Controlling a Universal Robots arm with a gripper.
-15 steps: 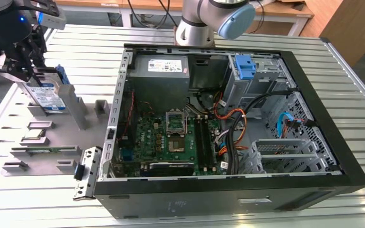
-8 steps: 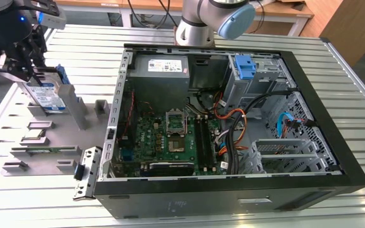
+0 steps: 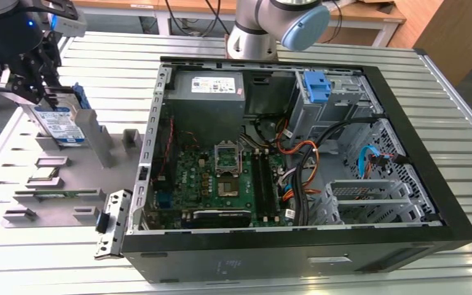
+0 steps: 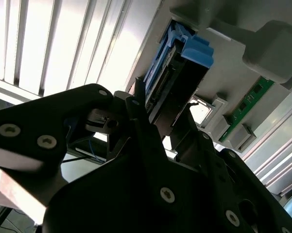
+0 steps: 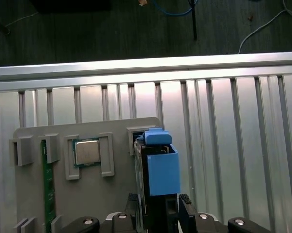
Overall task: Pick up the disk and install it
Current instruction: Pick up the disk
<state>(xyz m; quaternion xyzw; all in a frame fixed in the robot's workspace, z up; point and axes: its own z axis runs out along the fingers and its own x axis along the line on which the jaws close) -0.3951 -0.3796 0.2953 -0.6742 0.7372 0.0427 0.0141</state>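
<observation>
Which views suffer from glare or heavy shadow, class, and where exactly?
Second wrist view: the slatted table is washed out, while the gripper at the disk looks near-black. First wrist view: a bright band along the table's edge, dark floor beyond. Exterior view: glare on the table slats at the left, the gripper dark.

Exterior view: high, angled down over the whole desk (image 3: 466, 110) — open computer case (image 3: 302, 153) central, grey holder tray (image 3: 72, 184) at the exterior view's left. First wrist view: looks straight down, close on the tray (image 5: 87, 194) and disk (image 5: 160, 170). Second wrist view: very close, looking past the claw (image 4: 167, 121) to the disk (image 4: 175, 73) — both wrist views share disk and tray.
</observation>
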